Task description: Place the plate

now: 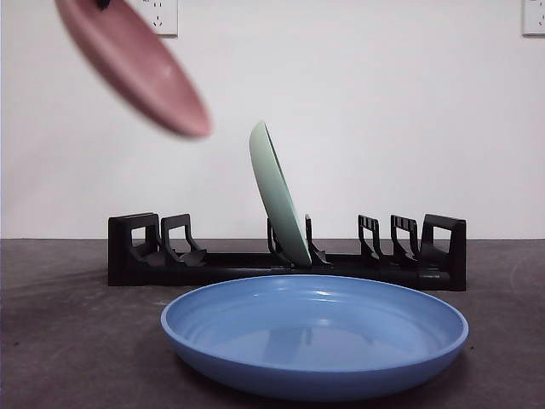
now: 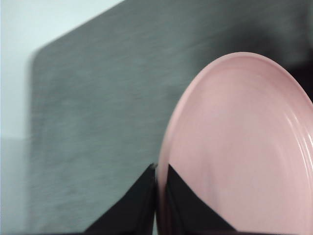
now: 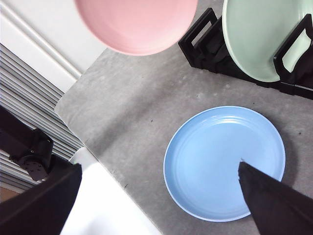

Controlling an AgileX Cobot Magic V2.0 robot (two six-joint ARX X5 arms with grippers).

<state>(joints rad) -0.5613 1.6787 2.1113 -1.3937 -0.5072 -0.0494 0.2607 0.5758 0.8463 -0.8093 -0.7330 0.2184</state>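
Note:
A pink plate (image 1: pixel 136 60) hangs tilted in the air at the upper left of the front view, above the left end of the black rack (image 1: pixel 136 251). My left gripper (image 2: pixel 160 171) is shut on the pink plate's (image 2: pixel 239 152) rim. A pale green plate (image 1: pixel 279 198) stands on edge in a middle slot of the rack. A blue plate (image 1: pixel 315 336) lies flat on the table in front of the rack. My right gripper (image 3: pixel 156 191) is open high above the blue plate (image 3: pixel 225 161), holding nothing. The right wrist view also shows the pink plate (image 3: pixel 137 24) and the green plate (image 3: pixel 259 39).
The rack (image 3: pixel 205 44) has free slots at both ends. The dark grey table (image 1: pixel 68 341) reaches an edge near the white wall (image 3: pixel 49 34). Wall sockets (image 1: pixel 162 15) sit high on the back wall.

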